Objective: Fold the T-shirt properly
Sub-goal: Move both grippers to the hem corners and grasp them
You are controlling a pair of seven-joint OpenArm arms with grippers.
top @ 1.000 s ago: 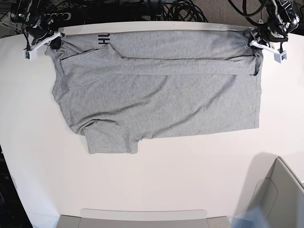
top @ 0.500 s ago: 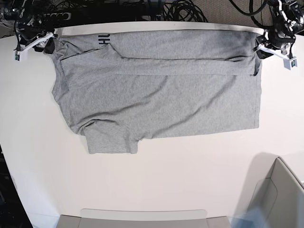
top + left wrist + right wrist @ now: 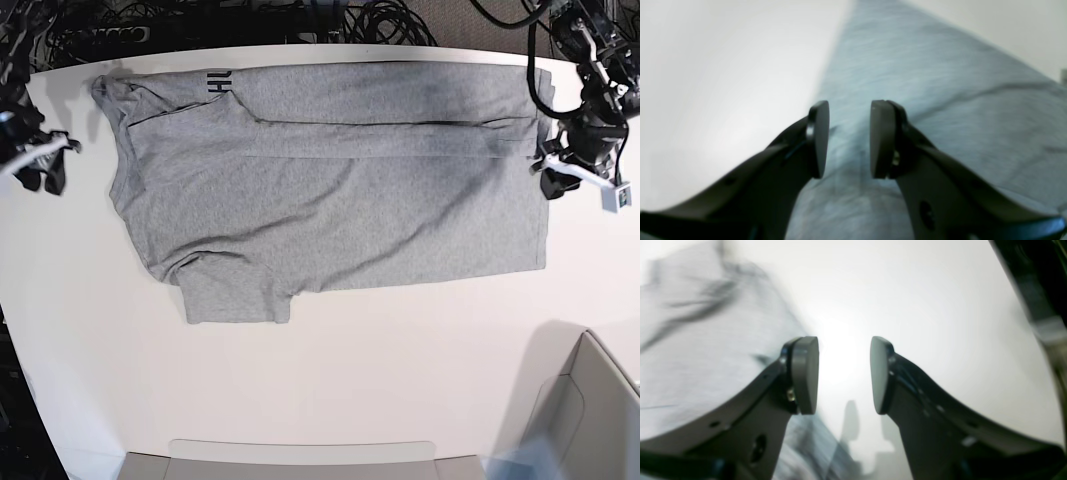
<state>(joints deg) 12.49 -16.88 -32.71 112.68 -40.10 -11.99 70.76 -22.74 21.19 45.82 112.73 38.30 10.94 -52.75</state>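
Fingers [image 3: 817,140] of my left hand [image 3: 848,138] stand parted with nothing between them, hovering over the hem end of the T-shirt [image 3: 340,190]; in the base view that hand [image 3: 553,180] sits just off the shirt's right edge. My right hand [image 3: 843,375] is likewise released, its pads apart over bare tabletop [image 3: 907,300], with grey cloth [image 3: 706,340] just to one side. From the base view I see it [image 3: 35,165] near the left rim, well apart from the shirt. The shirt lies flat on the white tabletop [image 3: 350,370], its far long edge folded over toward the middle, black lettering [image 3: 217,83] peeking out near the collar end, one sleeve [image 3: 235,295] sticking out toward the near side.
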